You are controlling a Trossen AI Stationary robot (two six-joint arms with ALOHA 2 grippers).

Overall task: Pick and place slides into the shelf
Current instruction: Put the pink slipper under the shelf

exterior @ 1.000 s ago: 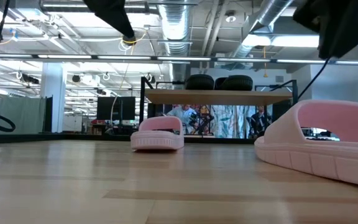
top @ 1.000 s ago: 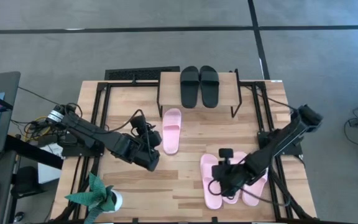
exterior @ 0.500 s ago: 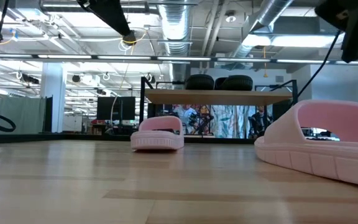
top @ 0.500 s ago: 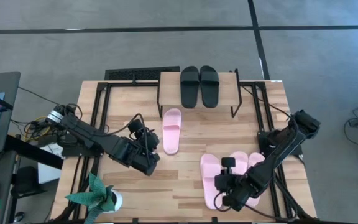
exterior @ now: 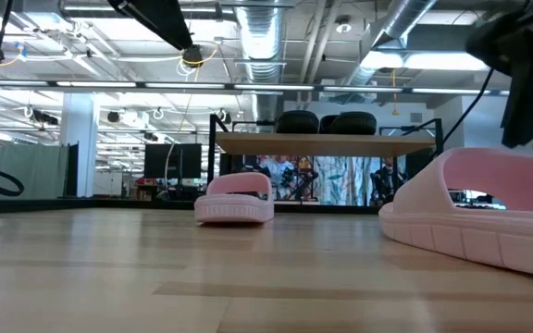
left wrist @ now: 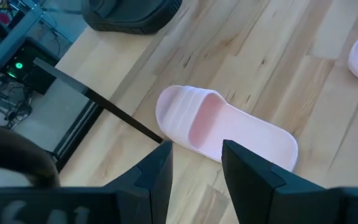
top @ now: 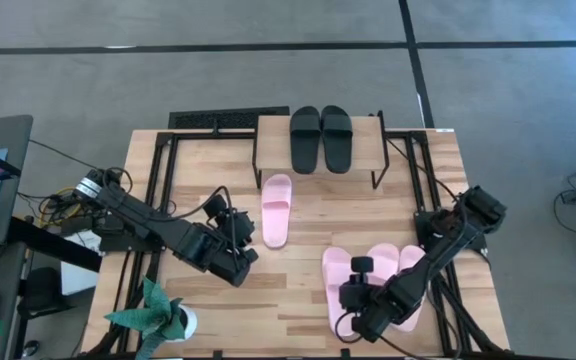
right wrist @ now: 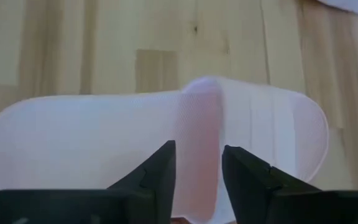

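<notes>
A matte black pair of slides (top: pixel 320 138) lies on the shelf's plank top (top: pixel 370 150); in the low view the shelf (exterior: pixel 327 144) stands far back with the black pair (exterior: pixel 331 122) on it. One pale pink slide (top: pixel 276 208) lies alone, sole down, mid-table. Three more pink slides (top: pixel 340 285) lie together near the right front. My left gripper (left wrist: pixel 196 165) is open, a little short of the lone pink slide (left wrist: pixel 222 127). My right gripper (right wrist: pixel 197 168) is open, pointing down over one pink slide (right wrist: pixel 166 130), its fingers on either side of the strap (right wrist: pixel 201 112).
A potted green plant (top: pixel 153 318) stands at the table's near left corner. Black frame rails (top: pixel 163 180) run along both sides of the tabletop. The large pink slide (exterior: pixel 479 217) fills the right of the low view, with bare wood between it and the lone slide (exterior: pixel 234 199).
My right gripper has moved toward the table's near edge and come down over the group of three pink slides. My left gripper has drawn slightly back toward the near left. No slide has moved.
</notes>
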